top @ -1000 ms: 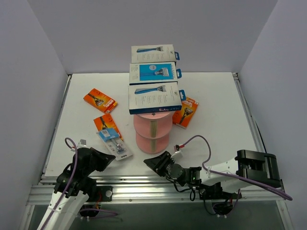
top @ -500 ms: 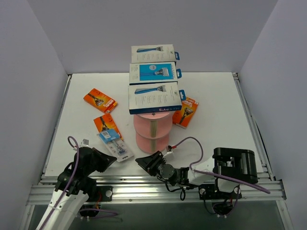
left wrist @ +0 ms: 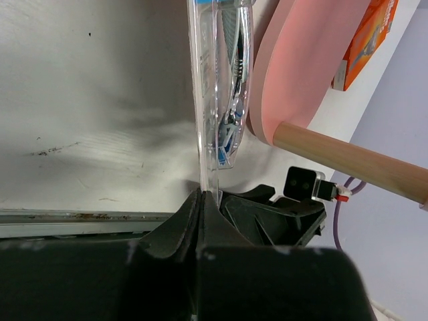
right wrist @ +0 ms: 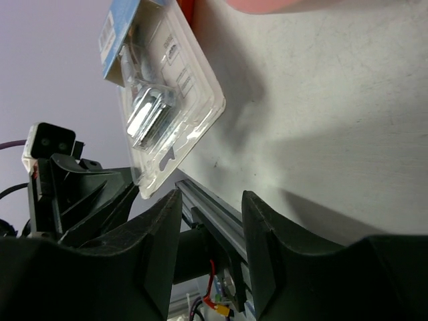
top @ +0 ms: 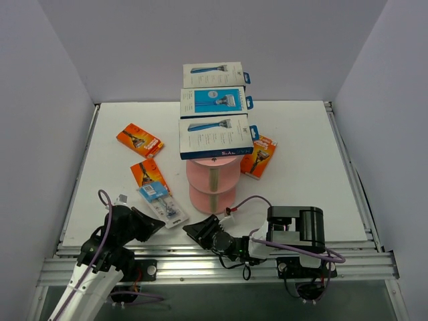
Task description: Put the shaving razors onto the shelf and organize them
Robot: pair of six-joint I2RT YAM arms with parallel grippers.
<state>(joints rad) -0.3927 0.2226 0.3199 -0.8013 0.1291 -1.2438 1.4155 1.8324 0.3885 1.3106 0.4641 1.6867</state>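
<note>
The pink shelf point(top: 212, 179) stands mid-table with three white-and-blue razor boxes point(top: 215, 136) lined up on its top tier. Three orange blister cards lie on the table: one point(top: 139, 140) at the left, one point(top: 148, 173) nearer, one point(top: 258, 155) right of the shelf. My left gripper point(top: 150, 224) is shut on the near edge of a clear blister pack point(top: 160, 202), seen edge-on as a clear blister pack point(left wrist: 217, 100) beside the pink tier point(left wrist: 301, 60). My right gripper point(top: 194, 231) is open and empty, low at the front edge, just right of the pack point(right wrist: 160, 100).
The beige post point(left wrist: 348, 157) runs close to the right of the held pack. A metal rail point(top: 200, 257) lines the table's front edge under both grippers. White walls enclose the table at the left, back and right.
My right arm has folded and swung left along the front edge, bringing its open gripper close to the clear pack. The left gripper keeps its hold, nearly still.
</note>
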